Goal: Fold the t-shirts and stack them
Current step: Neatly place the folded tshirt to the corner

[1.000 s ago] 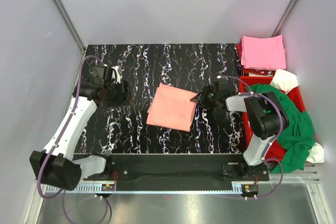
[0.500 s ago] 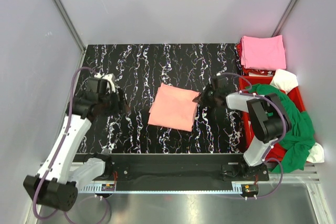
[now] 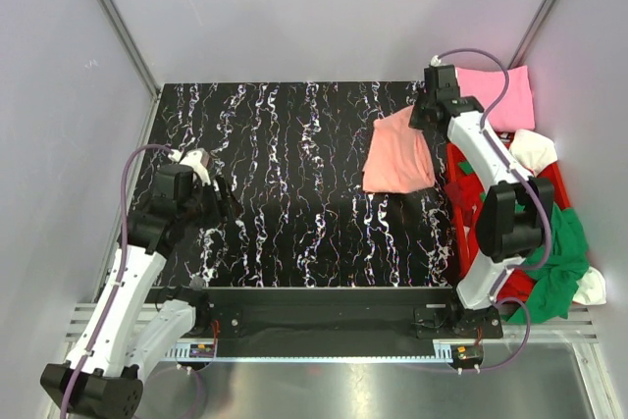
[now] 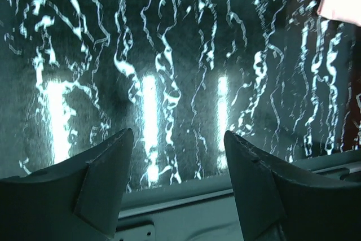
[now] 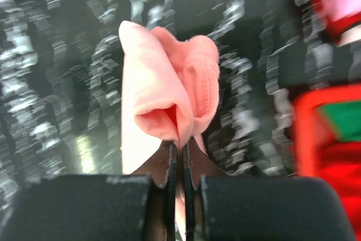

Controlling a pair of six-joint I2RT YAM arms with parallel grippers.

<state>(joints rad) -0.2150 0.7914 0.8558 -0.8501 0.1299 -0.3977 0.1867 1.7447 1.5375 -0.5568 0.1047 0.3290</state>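
The folded salmon-orange t-shirt hangs from my right gripper above the table's back right, lifted off the surface. In the right wrist view the jaws are pinched shut on a bunched fold of this shirt. A folded pink t-shirt lies on a stack at the back right corner. A green t-shirt and white cloth spill over the red crate. My left gripper is open and empty over the table's left side; its fingers frame bare tabletop.
The black marbled table spans the work area. The red crate stands along the right edge. Grey walls enclose the cell on three sides. The metal rail with the arm bases runs along the near edge.
My right gripper has lifted the salmon-orange shirt off the table's middle and carried it to the back right, near the pink stack. My left arm has drawn back toward the near left.
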